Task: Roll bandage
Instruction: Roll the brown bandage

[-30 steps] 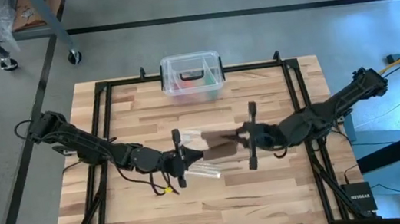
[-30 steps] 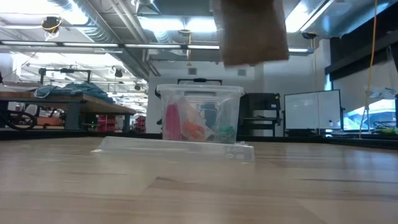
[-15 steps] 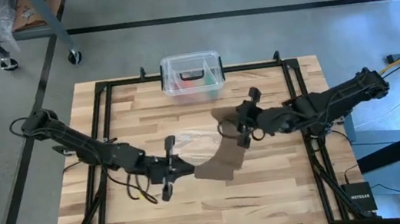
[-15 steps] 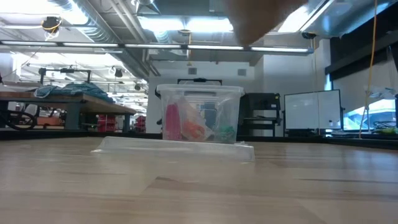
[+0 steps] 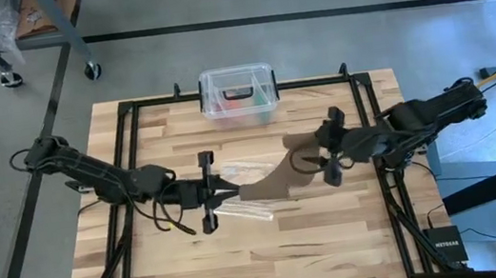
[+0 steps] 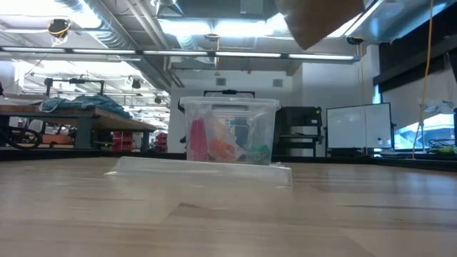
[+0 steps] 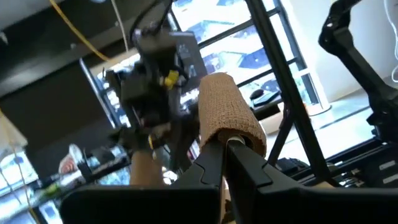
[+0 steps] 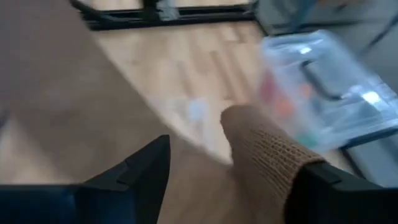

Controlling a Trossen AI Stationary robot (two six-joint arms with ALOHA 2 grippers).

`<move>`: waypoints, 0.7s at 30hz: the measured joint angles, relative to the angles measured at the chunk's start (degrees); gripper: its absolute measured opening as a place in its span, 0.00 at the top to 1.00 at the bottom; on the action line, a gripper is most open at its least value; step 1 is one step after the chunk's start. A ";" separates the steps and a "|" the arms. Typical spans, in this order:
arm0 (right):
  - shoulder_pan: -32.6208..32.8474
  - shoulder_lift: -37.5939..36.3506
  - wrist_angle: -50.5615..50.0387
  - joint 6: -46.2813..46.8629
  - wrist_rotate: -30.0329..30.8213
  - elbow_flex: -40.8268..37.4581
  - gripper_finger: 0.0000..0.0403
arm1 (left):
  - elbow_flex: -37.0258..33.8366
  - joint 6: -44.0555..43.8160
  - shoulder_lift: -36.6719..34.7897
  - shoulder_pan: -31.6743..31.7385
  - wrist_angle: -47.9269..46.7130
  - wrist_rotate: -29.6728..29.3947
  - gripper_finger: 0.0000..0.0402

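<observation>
The left gripper (image 5: 220,193) is clamped on one end of the bandage (image 5: 277,178) — the brown strip stretches above mid-table to the right gripper (image 5: 326,148), whose jaws stand wide apart around it.

Brown bandage (image 5: 278,181) stretched midair, btwn arms.

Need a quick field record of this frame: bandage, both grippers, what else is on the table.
bandage: brown strip held off the table, spanning between the two grippers
left gripper: shut on one end of the bandage, fabric wrapped over its fingers
right gripper: open, the other end draped over one finger
box: clear plastic, black handle, at the table's far edge
bag: clear plastic, flat on the table under the bandage
</observation>
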 joint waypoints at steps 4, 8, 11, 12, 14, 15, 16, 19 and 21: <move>2.84 -1.02 -2.08 3.80 -4.44 2.14 0.38 | 0.00 -0.59 0.00 -0.98 0.82 -2.78 1.00; 7.06 -0.85 -1.71 4.27 -3.01 -0.77 0.38 | 0.00 -0.47 -0.04 -1.49 0.90 -2.84 1.00; 10.11 -1.43 -1.04 1.78 2.06 -5.98 0.38 | 0.00 -0.61 -0.04 -1.49 0.87 -3.00 1.00; 10.75 -2.02 -1.59 2.80 4.71 -8.20 0.38 | 0.00 -0.79 -0.04 -1.47 0.91 -2.98 1.00; 10.92 -4.10 -0.92 7.13 9.02 -12.56 0.38 | 0.00 -0.82 -0.04 -1.52 0.66 -2.90 1.00; 10.30 -5.33 0.27 9.49 10.81 -14.90 0.38 | 0.00 -0.78 -0.04 -1.67 0.38 -2.53 1.00; 9.50 -6.16 2.31 11.54 12.10 -17.34 0.38 | 0.00 -0.78 -0.04 -1.74 0.11 -2.03 1.00; 7.24 -6.94 13.53 15.80 10.64 -24.99 0.38 | 0.00 -0.76 -0.04 -1.75 -0.75 -1.69 1.00; 6.13 -6.81 20.77 17.24 4.86 -29.25 0.38 | 0.00 -0.64 -0.04 -1.70 -1.62 -1.70 1.00</move>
